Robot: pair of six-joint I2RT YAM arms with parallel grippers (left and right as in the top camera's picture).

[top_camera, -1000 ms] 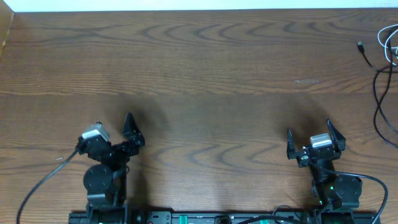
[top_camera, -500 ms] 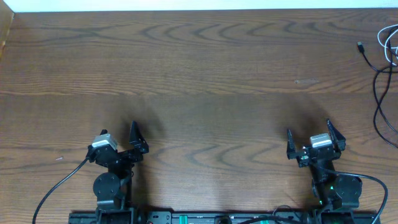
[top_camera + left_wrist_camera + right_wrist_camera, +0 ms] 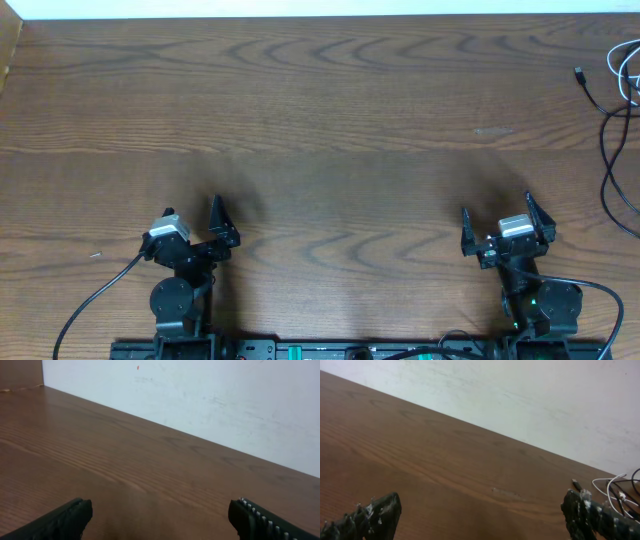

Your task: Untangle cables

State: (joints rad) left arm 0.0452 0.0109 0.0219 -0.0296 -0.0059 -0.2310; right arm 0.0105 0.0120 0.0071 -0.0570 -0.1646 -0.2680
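The cables (image 3: 612,128), thin black and white cords, lie in a loose tangle at the table's far right edge, partly cut off by the frame. A black cord's plug end (image 3: 580,72) points toward the table's middle. The cables also show at the right edge of the right wrist view (image 3: 619,491). My left gripper (image 3: 200,222) is open and empty near the front left, far from the cables. My right gripper (image 3: 497,215) is open and empty at the front right, with the cables beyond it to the right. Both wrist views show spread fingers over bare wood: left gripper (image 3: 160,516), right gripper (image 3: 480,512).
The brown wooden table (image 3: 320,110) ends at a white wall (image 3: 320,8) at the back. A pale scuff (image 3: 492,130) marks the wood right of centre. The arm bases and a rail (image 3: 350,350) stand along the front edge.
My left gripper has shifted a little to the right and back toward its base, then held still. The right arm and the cables have not moved.
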